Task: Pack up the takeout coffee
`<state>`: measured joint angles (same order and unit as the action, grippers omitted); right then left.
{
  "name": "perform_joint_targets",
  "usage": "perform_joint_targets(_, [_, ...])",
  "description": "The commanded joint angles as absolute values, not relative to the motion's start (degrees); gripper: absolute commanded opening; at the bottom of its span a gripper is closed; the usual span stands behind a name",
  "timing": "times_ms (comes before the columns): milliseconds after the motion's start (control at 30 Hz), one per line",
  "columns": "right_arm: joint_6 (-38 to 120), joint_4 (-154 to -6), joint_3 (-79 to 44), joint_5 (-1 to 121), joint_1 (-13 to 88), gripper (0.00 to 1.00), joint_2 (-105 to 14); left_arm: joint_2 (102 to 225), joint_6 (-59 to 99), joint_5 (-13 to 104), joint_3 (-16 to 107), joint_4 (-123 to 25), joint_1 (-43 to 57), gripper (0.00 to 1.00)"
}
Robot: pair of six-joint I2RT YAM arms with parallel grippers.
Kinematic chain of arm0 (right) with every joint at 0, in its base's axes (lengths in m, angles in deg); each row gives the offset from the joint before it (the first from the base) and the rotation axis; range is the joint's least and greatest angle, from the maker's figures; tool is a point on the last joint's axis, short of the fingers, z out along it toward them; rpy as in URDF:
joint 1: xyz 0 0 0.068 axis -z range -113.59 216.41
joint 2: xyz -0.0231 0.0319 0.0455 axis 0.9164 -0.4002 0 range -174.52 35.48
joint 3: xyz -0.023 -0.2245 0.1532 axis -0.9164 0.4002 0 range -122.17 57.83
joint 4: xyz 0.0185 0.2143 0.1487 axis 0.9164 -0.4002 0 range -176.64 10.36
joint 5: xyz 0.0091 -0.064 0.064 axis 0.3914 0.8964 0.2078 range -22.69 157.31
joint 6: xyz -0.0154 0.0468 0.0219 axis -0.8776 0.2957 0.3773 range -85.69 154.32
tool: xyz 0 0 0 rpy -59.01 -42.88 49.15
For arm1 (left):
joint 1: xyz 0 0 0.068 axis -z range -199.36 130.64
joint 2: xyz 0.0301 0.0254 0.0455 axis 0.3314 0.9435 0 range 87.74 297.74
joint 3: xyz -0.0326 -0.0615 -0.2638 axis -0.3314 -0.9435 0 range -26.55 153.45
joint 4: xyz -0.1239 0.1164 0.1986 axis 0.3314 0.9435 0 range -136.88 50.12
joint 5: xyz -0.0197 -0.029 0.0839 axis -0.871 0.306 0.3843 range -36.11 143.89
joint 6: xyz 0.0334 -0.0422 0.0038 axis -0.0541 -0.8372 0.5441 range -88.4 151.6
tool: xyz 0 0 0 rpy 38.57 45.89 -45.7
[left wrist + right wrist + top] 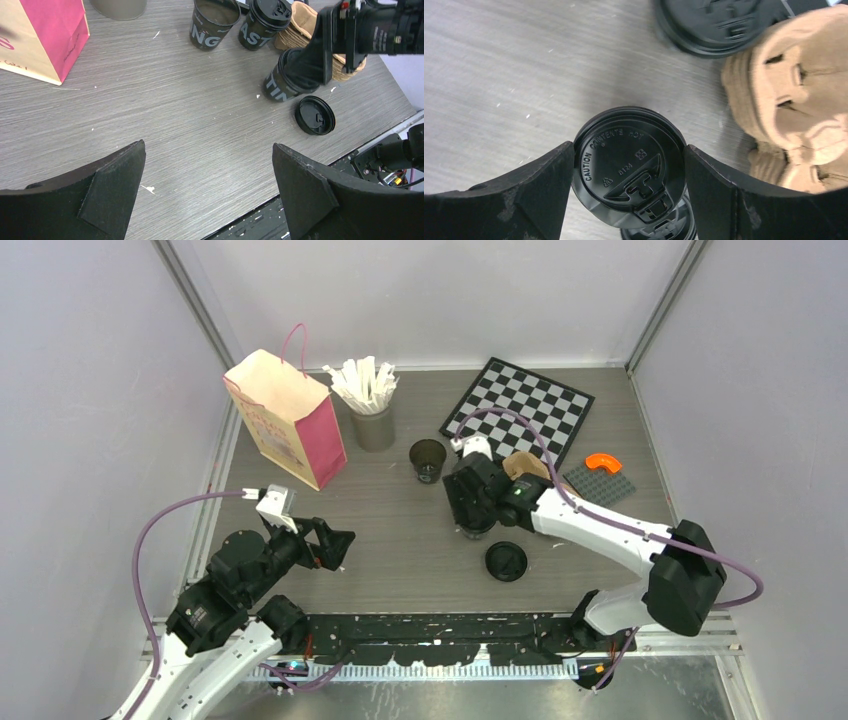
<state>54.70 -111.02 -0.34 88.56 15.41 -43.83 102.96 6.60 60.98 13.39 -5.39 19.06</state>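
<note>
Black round plastic lid (629, 162) pinched in the right gripper (629, 155), right over the small black paper cup (277, 85) beneath it, left gripper (207, 147) spread wide: push down off-centre and that cup could tip!

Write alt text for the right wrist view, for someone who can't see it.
The right end effector grips a black lid embossed CAUTION CONTENTS HOT, one finger on each side. Beyond it on the grey wood-grain table are a second black lid and a brown pulp carrier.
</note>
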Motion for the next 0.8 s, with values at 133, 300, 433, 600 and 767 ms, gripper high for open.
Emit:
perform_joint_targets(133, [52.6,-109.9,-3.1,86.2,24.6,0.79,-44.7,102.7,7.0,61.8,13.5,-5.7,19.2,1.00])
perform_joint_targets(300, [51.4,-108.7,-3.4,83.3,27.7,0.79,-46.1,102.7,7.0,61.7,13.5,-5.7,19.3,1.00])
perform_joint_targets(433, [50.8,-107.8,-3.2,82.6,28.8,0.80,-46.5,103.1,7.0,61.7,13.5,-5.7,19.2,1.00])
perform_joint_targets(600, [50.5,-107.7,-3.2,82.3,29.3,0.87,-46.4,103.4,7.1,61.8,13.4,-5.7,19.3,1.00])
perform_joint_targets(767, [50.3,-110.5,-5.3,82.7,29.3,0.92,-45.3,103.3,7.3,61.7,13.2,-5.9,19.2,1.00])
